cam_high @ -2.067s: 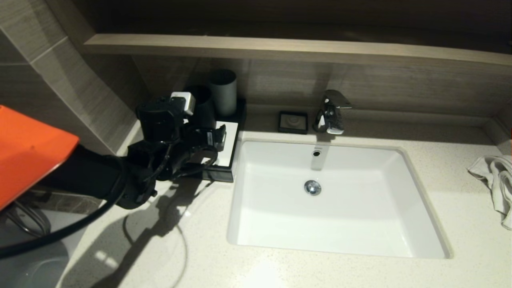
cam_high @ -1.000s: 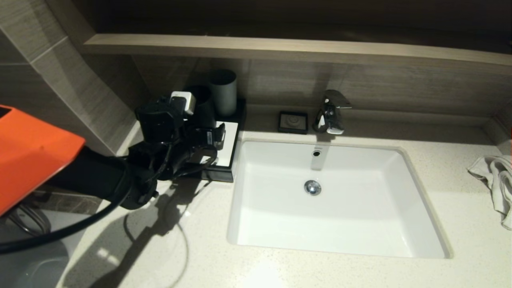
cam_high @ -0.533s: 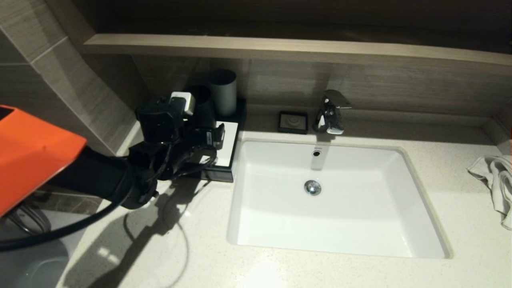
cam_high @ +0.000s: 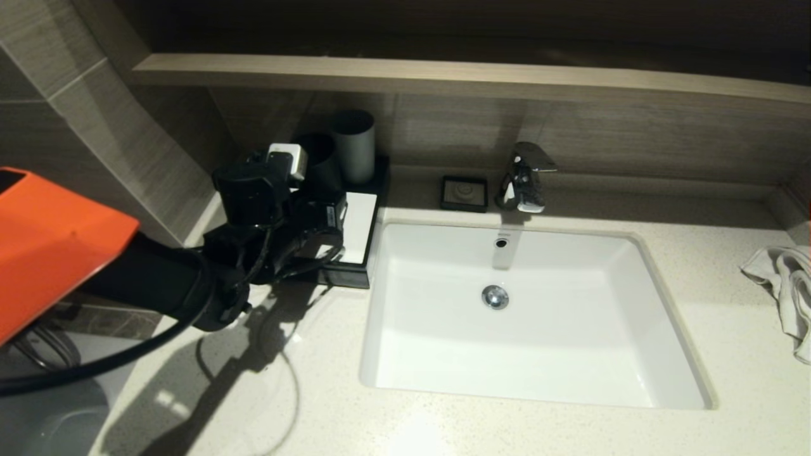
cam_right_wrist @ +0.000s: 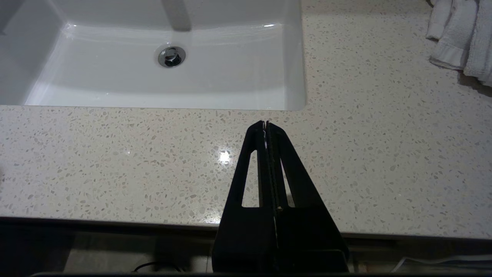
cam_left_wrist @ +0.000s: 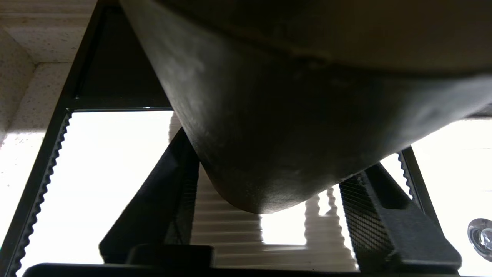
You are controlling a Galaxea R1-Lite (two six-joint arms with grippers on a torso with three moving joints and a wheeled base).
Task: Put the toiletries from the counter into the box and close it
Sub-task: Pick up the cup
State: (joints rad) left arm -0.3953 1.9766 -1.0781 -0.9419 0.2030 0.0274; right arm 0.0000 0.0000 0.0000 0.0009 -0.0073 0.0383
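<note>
a: what is seen of the worktop [cam_high: 728,304]?
b: a pale speckled counter is shown, with a white basin [cam_high: 526,316] sunk in its middle. a white towel [cam_high: 785,285] is bunched at the right edge.

a: where is the box [cam_high: 358,228] placed?
b: at the back left corner, just beside the basin's left rim. its white panel is laid flat on top and two dark cups [cam_high: 353,145] are stood at its rear. no toiletries are seen on the worktop.

a: and the left gripper [cam_high: 336,221]?
b: it is held over the box's white panel. in the left wrist view its fingers [cam_left_wrist: 384,219] are parted on either side of a dark rounded body; whether that is gripped cannot be told.

a: the right gripper [cam_right_wrist: 266,125]?
b: it is parked above the front edge, its jaws pressed together and nothing held.
</note>
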